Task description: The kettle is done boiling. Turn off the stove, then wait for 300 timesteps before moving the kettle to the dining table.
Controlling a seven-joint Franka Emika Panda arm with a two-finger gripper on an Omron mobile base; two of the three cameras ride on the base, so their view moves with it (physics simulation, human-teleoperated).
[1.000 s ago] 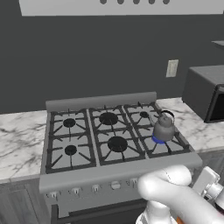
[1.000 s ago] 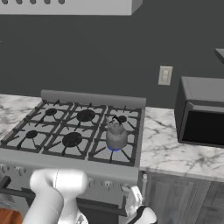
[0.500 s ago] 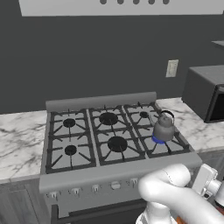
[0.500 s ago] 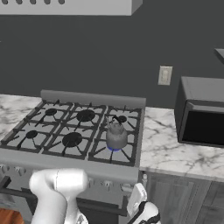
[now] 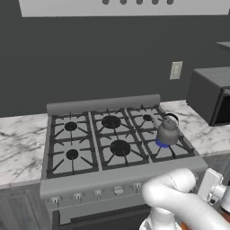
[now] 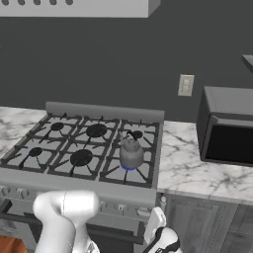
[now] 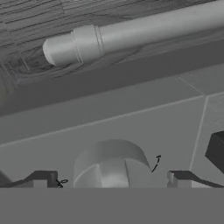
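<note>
Right now the kettle (image 5: pixel 167 131) sits on the front right burner of the stove (image 5: pixel 117 146), a blue flame showing under it. Down at the front panel, the gripper (image 7: pixel 112 179) has its fingers (image 7: pixel 41 179) spread wide on either side of a knob (image 7: pixel 111 164), not touching it

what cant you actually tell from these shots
- Hand view: the knob is cut by the bottom edge, so its setting and any contact with the fingertips are unreadable.
- Base views: the stove front knobs are too small to read.
- Right base view: the kettle hides most of the blue flame.
</note>
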